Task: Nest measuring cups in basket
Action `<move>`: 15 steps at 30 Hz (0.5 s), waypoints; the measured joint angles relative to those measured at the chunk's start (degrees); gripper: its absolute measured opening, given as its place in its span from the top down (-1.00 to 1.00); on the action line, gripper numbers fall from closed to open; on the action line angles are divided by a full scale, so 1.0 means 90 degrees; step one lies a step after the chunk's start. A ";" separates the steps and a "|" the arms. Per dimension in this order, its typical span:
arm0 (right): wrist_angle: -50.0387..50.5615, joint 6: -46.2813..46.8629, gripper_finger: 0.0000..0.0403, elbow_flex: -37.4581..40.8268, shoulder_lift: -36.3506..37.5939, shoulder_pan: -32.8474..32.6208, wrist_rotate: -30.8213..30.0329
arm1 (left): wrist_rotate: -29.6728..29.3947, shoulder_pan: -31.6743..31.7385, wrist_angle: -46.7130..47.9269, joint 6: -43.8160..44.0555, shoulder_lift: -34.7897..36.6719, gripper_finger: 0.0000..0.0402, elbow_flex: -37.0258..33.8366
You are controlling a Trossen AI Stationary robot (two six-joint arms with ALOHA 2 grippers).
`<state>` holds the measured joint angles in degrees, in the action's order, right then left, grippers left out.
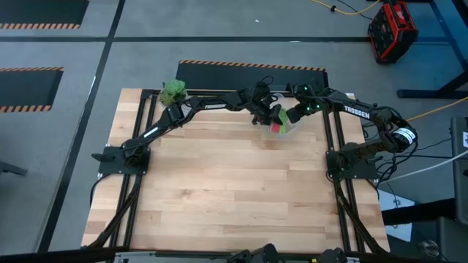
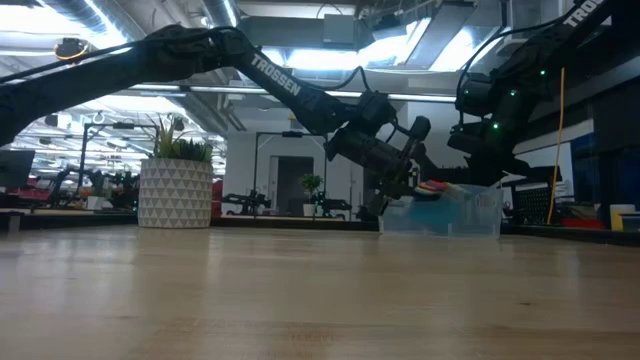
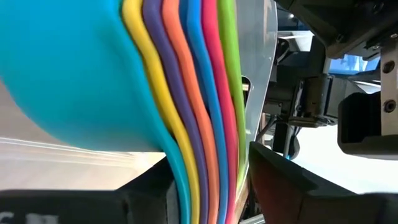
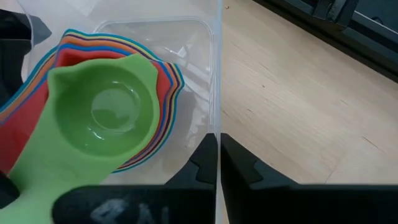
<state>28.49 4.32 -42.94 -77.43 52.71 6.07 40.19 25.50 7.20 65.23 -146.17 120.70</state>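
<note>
1. The measuring cups (image 4: 102, 109) sit nested as one stack: bright green on the inside, then red, orange, yellow and blue rims showing around it.
2. From the left wrist view the stack's (image 3: 180, 106) edges read as stripes: cyan, yellow, purple, orange, blue, pink-red, lime green.
3. The basket (image 4: 186, 50) is clear and nearly colourless.
4. The table (image 1: 234, 190) is pale wood in light planks with visible grain.
5. The plant (image 2: 178, 150) is green; its pot (image 2: 176, 192) is white with a triangle relief pattern.
6. Both arms are black with white "TROSSEN" lettering; green lights glow on the right arm (image 2: 500, 95).
7. The floor (image 1: 146, 33) is grey, with orange-and-black hazard stripes.
8. A red and black case (image 1: 393, 31) lies on the floor.
</note>
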 joint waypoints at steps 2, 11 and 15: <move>0.0000 0.0002 0.97 0.0000 0.0000 0.0000 0.0000 | 0.0004 0.0000 0.0000 0.0000 0.0001 0.21 0.0000; 0.0010 0.0010 0.97 0.0002 -0.0002 0.0000 0.0000 | -0.0047 0.0007 0.0005 0.0002 0.0001 0.12 0.0000; 0.0017 0.0018 0.97 0.0002 -0.0005 0.0000 -0.0002 | -0.0067 0.0044 0.0007 0.0002 0.0001 0.12 0.0000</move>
<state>28.64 4.48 -42.92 -77.47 52.71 6.05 39.59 25.89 7.27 65.25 -146.17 120.70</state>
